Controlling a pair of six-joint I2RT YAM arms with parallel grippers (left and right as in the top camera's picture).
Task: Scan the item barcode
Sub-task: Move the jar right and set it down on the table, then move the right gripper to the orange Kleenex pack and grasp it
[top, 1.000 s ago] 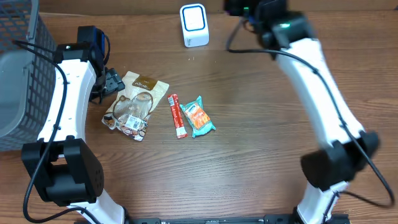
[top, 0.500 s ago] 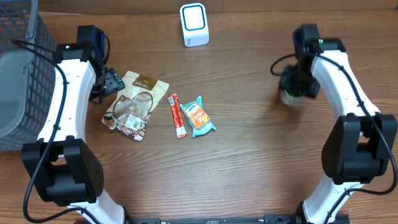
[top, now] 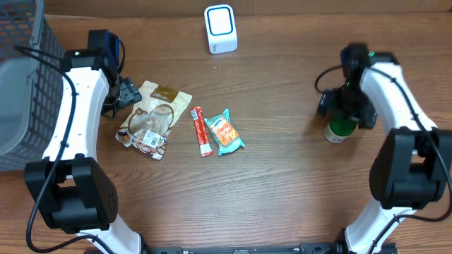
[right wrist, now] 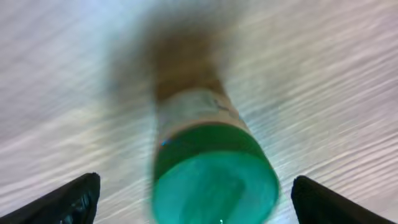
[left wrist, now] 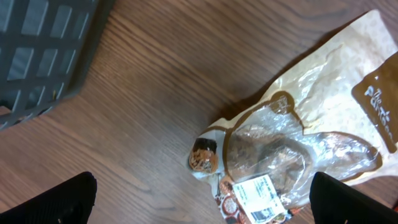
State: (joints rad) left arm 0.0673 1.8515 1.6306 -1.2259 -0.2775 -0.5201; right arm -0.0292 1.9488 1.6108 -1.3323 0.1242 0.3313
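Both open, left pincer (left wrist: 200, 200) over bag (left wrist: 298, 140), right pincer (right wrist: 198, 198) astride bottle (right wrist: 202, 124), seemingly untouched, gap hidden overhead.

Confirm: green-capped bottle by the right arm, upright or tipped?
Upright. Right wrist camera looks down on the bottle: green cap nearest, body below.

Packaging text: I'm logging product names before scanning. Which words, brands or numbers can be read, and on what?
None reads clearly.
Snack bag: white script, cut off, illegible.
White sticker on it: print too small.
Red stick, teal packet: print too small.
Green-capped bottle: label blurred.
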